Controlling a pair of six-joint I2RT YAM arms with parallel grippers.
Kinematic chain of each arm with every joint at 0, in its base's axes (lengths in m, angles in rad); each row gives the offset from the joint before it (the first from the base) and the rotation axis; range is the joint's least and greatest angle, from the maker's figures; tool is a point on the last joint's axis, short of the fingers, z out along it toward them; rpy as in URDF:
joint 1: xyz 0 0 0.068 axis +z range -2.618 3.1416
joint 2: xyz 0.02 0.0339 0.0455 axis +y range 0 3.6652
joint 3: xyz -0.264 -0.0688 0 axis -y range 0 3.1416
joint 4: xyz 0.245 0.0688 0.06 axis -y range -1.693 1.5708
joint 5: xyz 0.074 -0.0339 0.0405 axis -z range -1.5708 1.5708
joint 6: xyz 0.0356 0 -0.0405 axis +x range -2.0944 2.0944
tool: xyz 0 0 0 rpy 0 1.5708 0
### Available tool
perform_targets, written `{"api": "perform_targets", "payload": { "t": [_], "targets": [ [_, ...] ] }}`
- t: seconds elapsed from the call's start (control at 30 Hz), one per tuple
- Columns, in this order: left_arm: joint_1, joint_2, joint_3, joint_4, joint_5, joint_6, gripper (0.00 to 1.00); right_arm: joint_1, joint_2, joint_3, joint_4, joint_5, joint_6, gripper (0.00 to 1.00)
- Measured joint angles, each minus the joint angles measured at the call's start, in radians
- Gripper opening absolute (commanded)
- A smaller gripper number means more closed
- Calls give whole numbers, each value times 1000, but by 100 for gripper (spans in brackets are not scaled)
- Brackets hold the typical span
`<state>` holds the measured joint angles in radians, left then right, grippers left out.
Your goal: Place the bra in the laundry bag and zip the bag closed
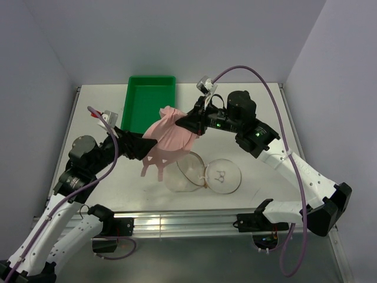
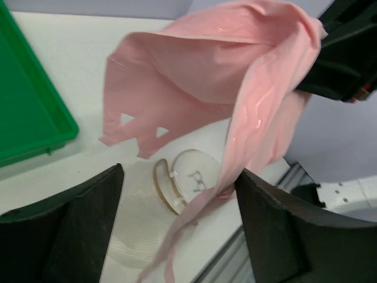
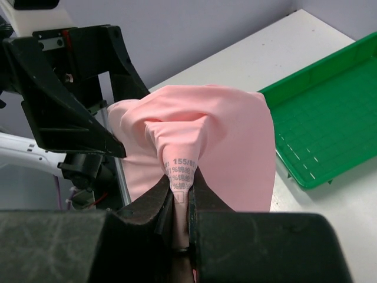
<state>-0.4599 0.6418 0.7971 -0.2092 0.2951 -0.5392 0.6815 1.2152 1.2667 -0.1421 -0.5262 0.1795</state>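
Pinched nearly shut on a labelled fold of bra (image 3: 230,141): right gripper (image 3: 181,194), holding it up off the table (image 1: 265,112). Pink cloth hanging bunched between both arms, thin straps dangling toward bag (image 1: 221,175). Bag lying open in two round halves on the table, below and just in front of bra. Left gripper (image 2: 179,183) spread wide beside the cloth, gripping nothing. Green tray (image 1: 147,103) behind.

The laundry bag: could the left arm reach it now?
Probably yes: the left hand is open, empty and well above the laundry bag; only straps of the bra, held by the right hand, dangle across it.
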Motion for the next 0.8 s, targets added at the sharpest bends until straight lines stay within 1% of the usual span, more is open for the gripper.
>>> {"api": "perform_targets", "payload": {
  "t": [0.07, 0.1, 0.13, 0.2, 0.27, 0.33, 0.37, 0.43, 0.47, 0.57, 0.67, 0.77, 0.8],
  "targets": [
    [0, 9, -1, 10, 45, -2, 74, -1, 0, 0, 0, 0, 3, 0],
    [0, 10, -1, 18, 63, -2, 59, -1, 0, 0, 0, 0, 3, 0],
    [0, 10, -1, 24, 84, -8, 55, -1, 0, 0, 0, 0, 3, 0],
    [0, 9, -3, 37, 116, -8, 52, -1, 0, 0, 0, 3, 3, 0],
    [0, 3, -10, 48, 142, -9, 52, -1, 0, 0, 0, 10, 3, 0],
    [0, -6, -25, 57, 166, -20, 45, -1, 4, 0, 1, 13, 3, 0],
    [0, -11, -36, 64, 179, -27, 33, -1, 8, 0, 1, 14, 3, 0],
    [0, -18, -54, 73, 192, -37, 22, -1, 20, 0, 1, 14, 3, 0],
    [0, -19, -62, 75, 200, -45, 12, -1, 28, 0, 1, 14, 3, 0],
    [0, -17, -71, 78, 210, -58, 0, -1, 44, -2, 1, 16, 3, 0],
    [0, -16, -71, 82, 219, -72, 0, -1, 45, -15, 1, 25, 3, 2],
    [0, -19, -71, 94, 225, -86, 0, -1, 45, -26, 0, 39, -2, 10],
    [0, -21, -71, 95, 227, -93, 0, -1, 45, -29, -1, 46, -5, 14]
  ]
}}
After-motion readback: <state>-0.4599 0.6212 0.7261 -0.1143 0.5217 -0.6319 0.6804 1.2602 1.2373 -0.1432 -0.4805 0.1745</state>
